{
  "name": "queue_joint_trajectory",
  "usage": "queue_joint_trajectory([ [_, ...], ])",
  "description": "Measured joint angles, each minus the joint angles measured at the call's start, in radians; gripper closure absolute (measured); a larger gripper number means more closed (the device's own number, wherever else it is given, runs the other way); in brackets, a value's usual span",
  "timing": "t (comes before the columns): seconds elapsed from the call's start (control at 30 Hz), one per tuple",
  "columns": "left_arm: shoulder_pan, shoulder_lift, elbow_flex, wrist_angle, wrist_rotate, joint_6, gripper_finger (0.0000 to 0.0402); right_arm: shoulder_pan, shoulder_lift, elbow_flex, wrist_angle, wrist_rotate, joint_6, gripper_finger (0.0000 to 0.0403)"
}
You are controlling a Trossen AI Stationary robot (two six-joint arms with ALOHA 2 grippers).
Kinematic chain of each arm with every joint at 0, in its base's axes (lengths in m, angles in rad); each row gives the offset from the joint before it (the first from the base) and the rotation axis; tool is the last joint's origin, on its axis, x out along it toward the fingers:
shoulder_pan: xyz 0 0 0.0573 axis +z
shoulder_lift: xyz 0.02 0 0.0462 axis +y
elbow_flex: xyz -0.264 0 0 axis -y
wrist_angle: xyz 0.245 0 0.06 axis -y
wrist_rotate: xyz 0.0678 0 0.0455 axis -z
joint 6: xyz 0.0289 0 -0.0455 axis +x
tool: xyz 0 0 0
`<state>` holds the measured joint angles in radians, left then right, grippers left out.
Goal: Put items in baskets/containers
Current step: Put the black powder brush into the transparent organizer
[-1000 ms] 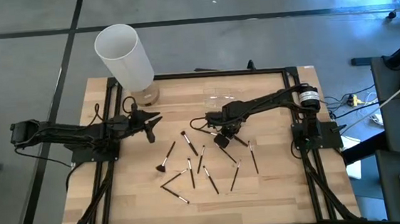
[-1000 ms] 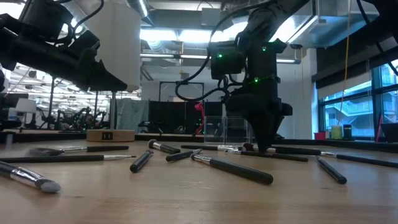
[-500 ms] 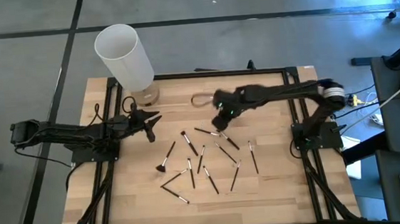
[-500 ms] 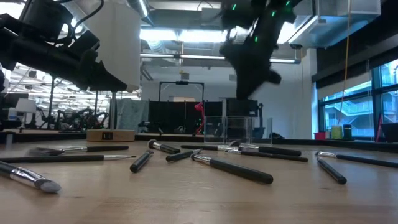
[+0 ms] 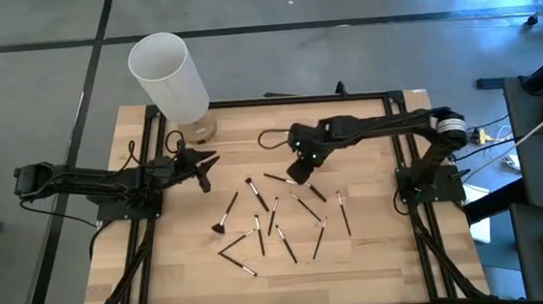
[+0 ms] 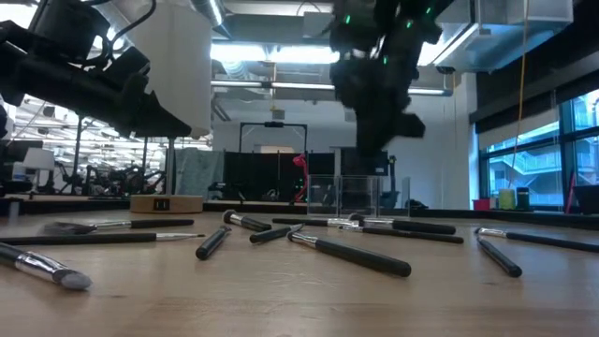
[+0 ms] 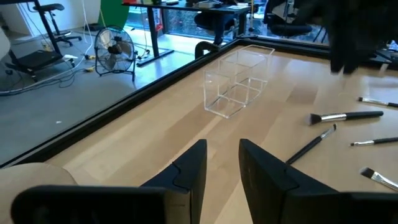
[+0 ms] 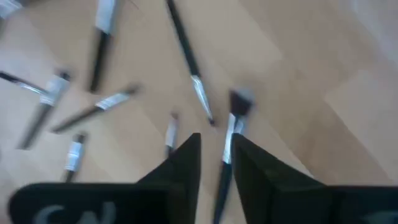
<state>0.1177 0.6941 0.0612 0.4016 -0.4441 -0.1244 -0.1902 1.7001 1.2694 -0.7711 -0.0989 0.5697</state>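
I've got the right gripper (image 5: 295, 172) up off the table (image 5: 376, 251), hanging above the far edge of the brush scatter. In its wrist view the two fingers (image 8: 186, 163) stand slightly apart, with a narrow gap, and a brush (image 8: 231, 146) shows through that gap. That picture is blurred, so I can't tell if the brush is pinched or just lying on the wood below. In the low view the gripper (image 6: 379, 140) hangs well clear of the tabletop, above the organizer (image 6: 343, 196).

The left gripper (image 5: 205, 170) waits over the left side of the table, near the white cylinder (image 5: 170, 77). Its fingers (image 7: 189, 171) are a little apart with nothing between them, pointing across the table toward the organizer (image 7: 237, 82).

The organizer sits empty toward the far side of the table; from above it is nearly invisible. The brushes (image 5: 275, 220) lie loose on the wood in the middle, crossing one another, well short of the organizer. The fan brush (image 5: 224, 217) lies at the left of the scatter. Low down, one brush (image 6: 348, 254) lies in the foreground, another (image 6: 45, 264) at the left edge.
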Motion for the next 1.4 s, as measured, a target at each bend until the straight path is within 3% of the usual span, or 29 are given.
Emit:
queue_joint_trajectory([
  [0.2,0.000,0.000,0.000,0.043,-0.003,0.005,0.0313,0.004,0.114,0.000,-0.117,0.018,0.025,0.0256],
  [0.43,0.000,0.000,0.000,0.059,-0.013,0.057,0.0314,0.020,0.162,0.000,-0.042,-0.062,0.024,0.0241],
  [0.67,0.002,0.000,0.000,0.059,-0.026,0.093,0.0318,0.018,0.171,0.000,-0.011,-0.001,0.005,0.0252],
  [1.07,0.002,0.000,0.000,0.059,-0.035,0.086,0.0332,0.042,0.252,0.005,-0.005,-0.008,-0.018,0.0277],
  [1.4,0.002,0.000,0.000,0.059,-0.037,0.083,0.0334,0.044,0.254,0.003,-0.015,0.005,-0.053,0.0356],
])
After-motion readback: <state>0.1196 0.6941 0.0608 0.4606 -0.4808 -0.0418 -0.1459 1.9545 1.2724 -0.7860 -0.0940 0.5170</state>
